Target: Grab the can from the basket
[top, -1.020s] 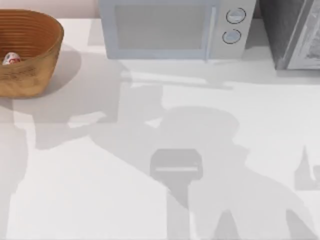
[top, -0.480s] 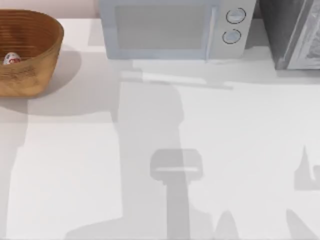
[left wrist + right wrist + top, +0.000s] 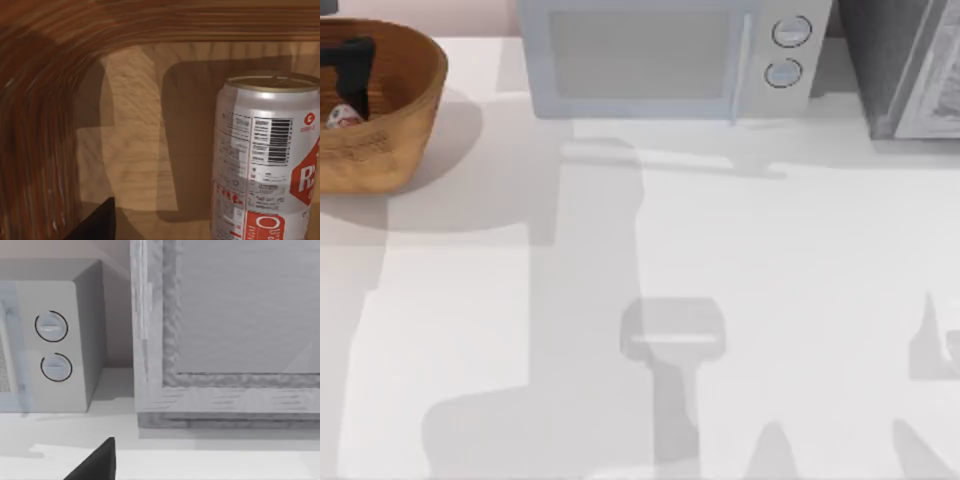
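Note:
The orange-brown wicker basket stands at the table's back left corner. The small white can with a red label stands upright inside it, near its left side. My left gripper is down inside the basket, just behind the can and not touching it. In the left wrist view the can stands close on the basket floor, beside one dark fingertip set off to the side, so the gripper is open. My right arm is parked off the right; its wrist view shows one dark fingertip set off the same way.
A white microwave stands at the back centre, and its dials face the right wrist camera. A grey cabinet fills the back right corner. Arm shadows lie across the white tabletop.
My left gripper has come into the top view and dropped into the basket behind the can. The arm's shadow on the table has slid to the left. The can has not moved.

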